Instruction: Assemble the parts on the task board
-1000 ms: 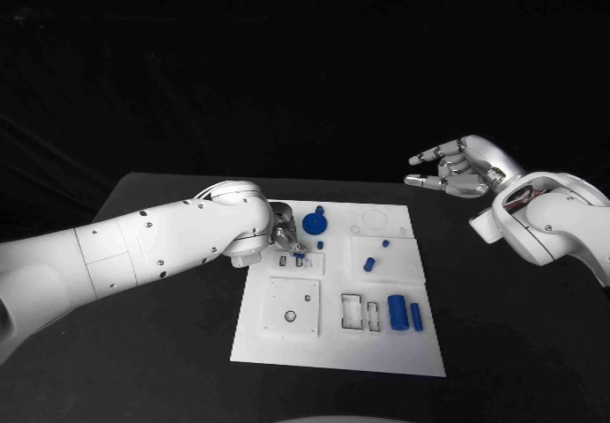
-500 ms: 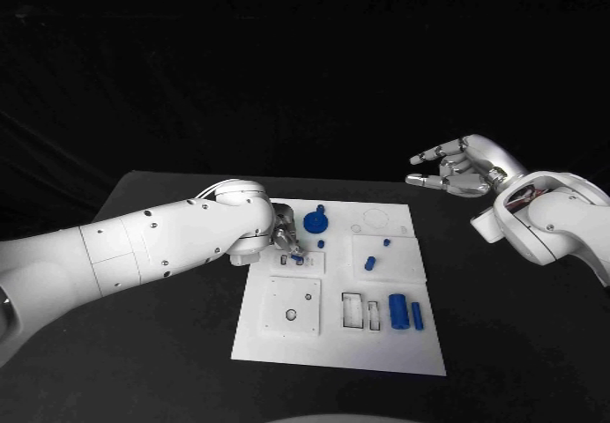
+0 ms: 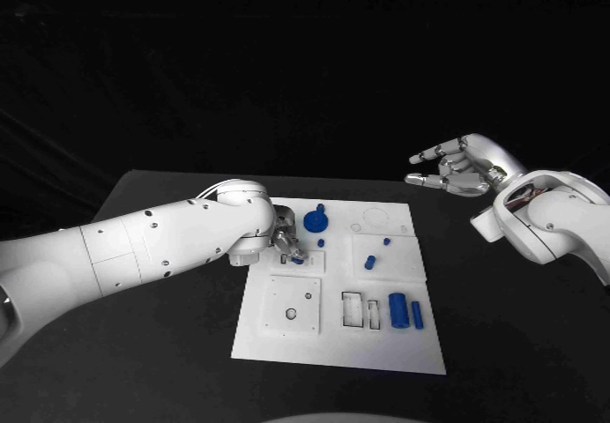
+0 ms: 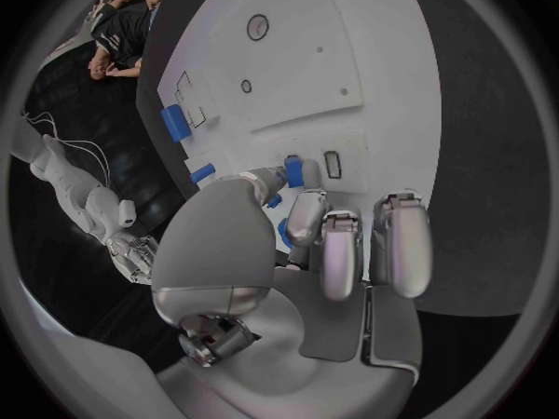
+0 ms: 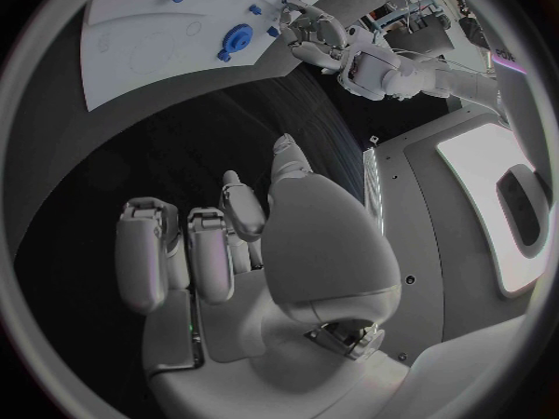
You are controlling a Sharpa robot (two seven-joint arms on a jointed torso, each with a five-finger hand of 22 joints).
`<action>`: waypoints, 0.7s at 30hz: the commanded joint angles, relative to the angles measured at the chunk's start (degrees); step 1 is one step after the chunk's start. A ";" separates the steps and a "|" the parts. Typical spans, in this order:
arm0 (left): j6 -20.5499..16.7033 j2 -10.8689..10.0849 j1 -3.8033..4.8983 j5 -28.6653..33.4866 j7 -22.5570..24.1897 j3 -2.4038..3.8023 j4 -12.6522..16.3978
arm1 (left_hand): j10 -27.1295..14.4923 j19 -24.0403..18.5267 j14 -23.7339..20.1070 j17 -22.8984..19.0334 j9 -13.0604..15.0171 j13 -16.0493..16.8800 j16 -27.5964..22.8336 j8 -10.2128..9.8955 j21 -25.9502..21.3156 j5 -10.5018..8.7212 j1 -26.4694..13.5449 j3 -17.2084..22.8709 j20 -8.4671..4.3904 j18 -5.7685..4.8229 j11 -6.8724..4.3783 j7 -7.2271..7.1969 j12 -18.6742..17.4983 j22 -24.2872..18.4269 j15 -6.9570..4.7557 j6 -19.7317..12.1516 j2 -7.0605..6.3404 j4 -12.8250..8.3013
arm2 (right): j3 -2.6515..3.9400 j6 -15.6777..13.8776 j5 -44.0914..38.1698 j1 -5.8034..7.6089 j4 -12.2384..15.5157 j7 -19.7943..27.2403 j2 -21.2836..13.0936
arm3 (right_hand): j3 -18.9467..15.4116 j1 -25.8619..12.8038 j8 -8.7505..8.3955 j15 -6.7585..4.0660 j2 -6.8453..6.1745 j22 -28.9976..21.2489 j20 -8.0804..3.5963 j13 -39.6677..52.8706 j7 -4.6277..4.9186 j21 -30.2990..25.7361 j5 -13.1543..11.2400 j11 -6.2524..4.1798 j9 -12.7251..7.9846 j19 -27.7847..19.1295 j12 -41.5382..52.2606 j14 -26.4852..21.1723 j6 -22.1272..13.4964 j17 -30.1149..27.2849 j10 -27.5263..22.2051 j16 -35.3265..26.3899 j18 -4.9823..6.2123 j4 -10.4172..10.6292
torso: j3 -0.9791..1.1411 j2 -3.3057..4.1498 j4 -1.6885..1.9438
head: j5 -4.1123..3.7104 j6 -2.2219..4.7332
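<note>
A small blue part point(image 4: 293, 171) is pinched in the left hand's point(image 3: 282, 241) fingertips point(image 4: 306, 216), at a slot near the board's point(image 3: 324, 348) far left edge. Other blue parts point(image 3: 397, 311) lie on the board. The right hand point(image 3: 460, 167) hovers off the board's far right, fingers apart, holding nothing.

My black surface, one board on it.
The white task board point(image 3: 382, 352) lies flat at the middle of my surface point(image 3: 166, 352).

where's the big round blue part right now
In the head view the round blue part sits at the task board's far edge, just beyond the left hand.
</note>
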 commanded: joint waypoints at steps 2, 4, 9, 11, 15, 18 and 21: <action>2.49 0.17 -0.13 -0.25 -0.64 -0.10 -0.06 | 0.59 2.92 5.93 15.09 0.05 0.08 0.17 0.20 0.40 0.23 0.43 9.46 -0.10 -0.53 0.03 -0.22 0.25 5.07 0.22 0.04 0.28 -9.29 | 0.01 0.84 -0.49 -0.03 0.03 0.04 0.05 | -0.29 -0.20 0.01 -0.33 0.59 -0.07 -0.14 -0.04 -0.02 -0.19 0.22 -0.26 0.01 -0.03 0.07 4.70 0.27 9.62 -0.08 -0.24 0.43 -0.05 | -0.03 -0.01 0.00 | 0.06 -0.08; 2.61 0.27 -0.13 -0.24 -0.65 -0.10 -0.09 | 0.59 2.92 5.93 15.09 0.05 0.08 0.17 0.20 0.40 0.23 0.43 9.46 -0.10 -0.53 0.03 -0.22 0.25 5.07 0.22 0.04 0.28 -9.29 | 0.01 0.85 -0.49 -0.03 0.04 0.05 0.06 | -0.29 -0.20 0.01 -0.33 0.59 -0.07 -0.14 -0.04 -0.02 -0.19 0.22 -0.26 0.01 -0.03 0.07 4.70 0.27 9.62 -0.08 -0.24 0.43 -0.05 | -0.02 -0.01 0.00 | 0.05 -0.11; 2.72 0.65 -0.14 -0.09 -0.67 -0.11 -0.41 | 0.65 2.90 5.93 15.09 0.08 0.13 0.17 0.21 0.38 0.25 0.24 9.52 -0.10 -0.53 0.04 -0.22 0.29 5.03 0.23 0.13 0.32 -9.27 | 0.01 0.85 -0.49 -0.03 0.05 0.07 0.10 | -0.29 -0.20 0.01 -0.33 0.59 -0.07 -0.14 -0.04 -0.02 -0.19 0.22 -0.26 0.01 -0.03 0.07 4.70 0.27 9.62 -0.08 -0.24 0.43 -0.05 | 0.00 0.00 -0.04 | 0.02 -0.14; 2.73 0.85 -0.14 0.08 -0.68 -0.12 -0.67 | 0.76 2.91 5.93 15.09 0.13 0.19 0.17 0.24 0.38 0.22 -0.28 9.49 -0.10 -0.53 0.03 -0.26 0.35 5.06 0.24 0.33 0.43 -9.11 | 0.01 0.85 -0.49 -0.03 0.07 0.08 0.10 | -0.29 -0.20 0.01 -0.33 0.59 -0.07 -0.14 -0.04 -0.02 -0.19 0.22 -0.26 0.01 -0.03 0.07 4.70 0.27 9.62 -0.08 -0.24 0.43 -0.05 | 0.01 0.03 -0.05 | 0.00 -0.19; 2.94 1.25 -0.20 0.43 -0.71 -0.13 -1.29 | 0.93 2.92 5.93 15.09 0.31 0.26 0.17 0.28 0.35 0.07 -1.98 8.95 -0.15 -0.53 -0.08 -0.48 0.41 5.09 0.16 0.82 0.90 -8.43 | 0.01 0.85 -0.49 -0.03 0.11 0.09 0.11 | -0.29 -0.20 0.01 -0.33 0.59 -0.07 -0.14 -0.04 -0.02 -0.19 0.22 -0.26 0.01 -0.03 0.07 4.70 0.27 9.62 -0.08 -0.24 0.43 -0.05 | 0.02 0.05 -0.06 | -0.03 -0.29; 3.35 1.51 -0.25 0.57 -0.75 -0.14 -1.76 | 1.05 2.96 5.93 15.09 0.42 0.39 0.17 0.29 0.39 -0.12 -4.00 7.48 -0.21 -0.56 -0.22 -0.70 0.53 5.21 0.07 1.35 1.33 -7.29 | 0.01 0.87 -0.49 -0.03 0.15 0.08 0.09 | -0.29 -0.20 0.01 -0.33 0.59 -0.07 -0.14 -0.04 -0.02 -0.19 0.22 -0.26 0.01 -0.03 0.07 4.70 0.27 9.62 -0.08 -0.24 0.43 -0.05 | 0.06 0.05 -0.05 | -0.05 -0.37; 3.78 1.68 -0.29 0.65 -0.78 -0.15 -2.06 | 1.12 3.02 5.93 15.09 0.47 0.53 0.17 0.20 0.46 -0.11 -5.39 6.06 -0.33 -0.58 -0.42 -0.96 0.64 5.37 -0.09 1.73 1.41 -6.73 | 0.01 0.88 -0.49 -0.03 0.18 0.09 0.07 | -0.35 -0.27 0.01 -0.33 0.62 -0.10 -0.14 -0.10 -0.02 -0.21 0.23 -0.25 0.01 -0.04 0.01 4.68 0.28 9.54 -0.11 -0.29 0.44 -0.03 | 0.06 0.02 -0.07 | -0.09 -0.46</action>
